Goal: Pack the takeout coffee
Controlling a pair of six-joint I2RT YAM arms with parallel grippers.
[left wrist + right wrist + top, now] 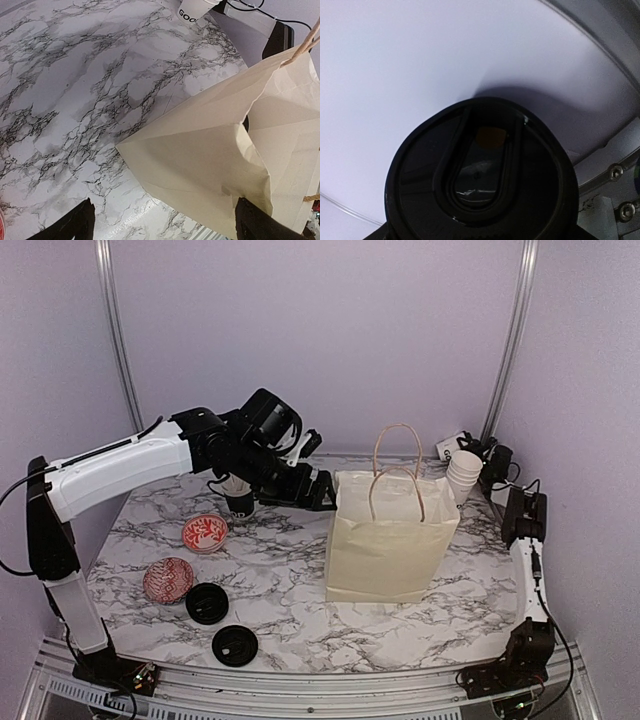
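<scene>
A stack of white paper cups [463, 476] stands at the back right, behind the cream paper bag [390, 535]. Another white cup with black lettering [450, 448] is held tilted in my right gripper beside it, and the stack's base shows in the left wrist view [195, 8]. My right gripper [488, 463] is right next to the stack. A round black lid [480, 185] fills the bottom of the right wrist view and hides the fingers. My left gripper [318, 490] [165, 227] hangs open just left of the bag, with only the bag's lower edge and table between its fingers.
Two red-patterned bowls [205, 533] [167, 580] and two loose black lids [207, 603] [235, 645] lie at the front left. A black cup [238, 502] stands under the left arm. The marble table [290, 580] ends at walls behind and to the right.
</scene>
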